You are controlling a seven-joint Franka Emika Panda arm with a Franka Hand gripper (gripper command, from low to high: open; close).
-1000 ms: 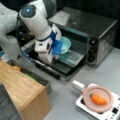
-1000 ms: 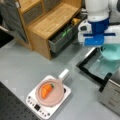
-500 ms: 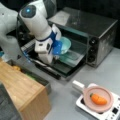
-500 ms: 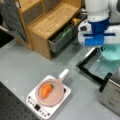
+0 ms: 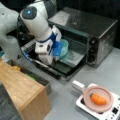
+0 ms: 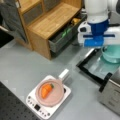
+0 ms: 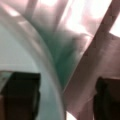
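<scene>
A teal bowl (image 5: 64, 47) (image 6: 111, 53) sits at the mouth of a toaster oven (image 5: 100, 32), above its lowered glass door (image 5: 67, 65) (image 6: 96, 67). My gripper (image 5: 56, 55) (image 6: 108, 50) hangs over the bowl's near edge, its blue and white hand covering part of the bowl in both front views. In the wrist view the bowl's rim (image 7: 53, 75) runs between my two dark fingers (image 7: 22, 95). They are closed on the rim, one over the bowl's inside and one outside it, so the gripper (image 7: 65, 100) holds the rim.
An orange carrot (image 5: 98, 99) (image 6: 46, 90) lies on a pink frying pan on a white induction cooktop (image 5: 83, 107) (image 6: 36, 106). A wooden cabinet (image 5: 20, 87) (image 6: 55, 20) with an open grey drawer (image 6: 61, 40) stands beside the oven door.
</scene>
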